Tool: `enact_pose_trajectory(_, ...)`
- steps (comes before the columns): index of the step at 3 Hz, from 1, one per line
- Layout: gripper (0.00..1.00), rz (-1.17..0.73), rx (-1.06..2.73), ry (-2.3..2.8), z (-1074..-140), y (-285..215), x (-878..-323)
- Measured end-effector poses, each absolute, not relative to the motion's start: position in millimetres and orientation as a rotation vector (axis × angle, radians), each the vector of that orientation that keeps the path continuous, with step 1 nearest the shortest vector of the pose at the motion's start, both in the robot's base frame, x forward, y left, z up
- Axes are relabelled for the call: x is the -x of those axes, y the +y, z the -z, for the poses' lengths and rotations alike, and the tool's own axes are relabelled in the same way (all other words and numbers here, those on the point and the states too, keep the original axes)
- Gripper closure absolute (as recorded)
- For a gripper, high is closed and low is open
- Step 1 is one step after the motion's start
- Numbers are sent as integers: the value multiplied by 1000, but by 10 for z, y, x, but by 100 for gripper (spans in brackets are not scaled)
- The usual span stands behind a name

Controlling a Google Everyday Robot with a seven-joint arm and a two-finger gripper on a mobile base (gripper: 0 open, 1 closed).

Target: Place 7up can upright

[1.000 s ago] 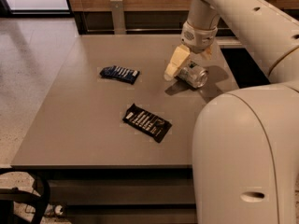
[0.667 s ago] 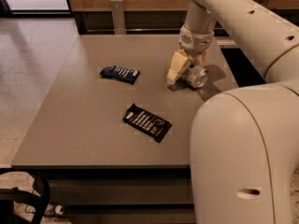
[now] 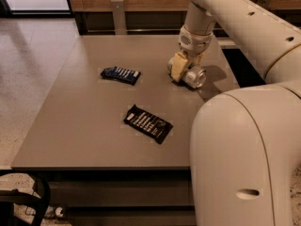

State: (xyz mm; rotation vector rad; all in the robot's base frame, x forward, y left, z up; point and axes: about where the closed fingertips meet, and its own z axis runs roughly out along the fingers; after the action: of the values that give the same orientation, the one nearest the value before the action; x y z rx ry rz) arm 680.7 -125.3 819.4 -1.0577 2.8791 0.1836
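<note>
The 7up can lies on its side on the grey table, at the far right. Its shiny silver end faces the front right. My gripper comes down from above and sits right at the can, with its cream-coloured part against the can's left side. The far side of the can is hidden behind the gripper and wrist.
A blue snack wrapper lies flat left of the can. A black snack wrapper lies nearer the front middle. My own white arm and body fill the right of the view. A wooden wall and a post stand behind the table.
The gripper and the can have stayed almost where they were; the gripper has shifted slightly down and to the left, and is closing on the can.
</note>
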Motion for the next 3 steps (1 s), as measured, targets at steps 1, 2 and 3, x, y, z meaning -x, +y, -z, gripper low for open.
enact_pose_trajectory(1, 98, -183, 1057, 2876, -8200, -1247, -6819)
enact_pose_trajectory(2, 100, -180, 1058, 2867, -8210, -1252, -6828)
enact_pose_trajectory(3, 100, -170, 1062, 2843, -8238, -1266, -6847)
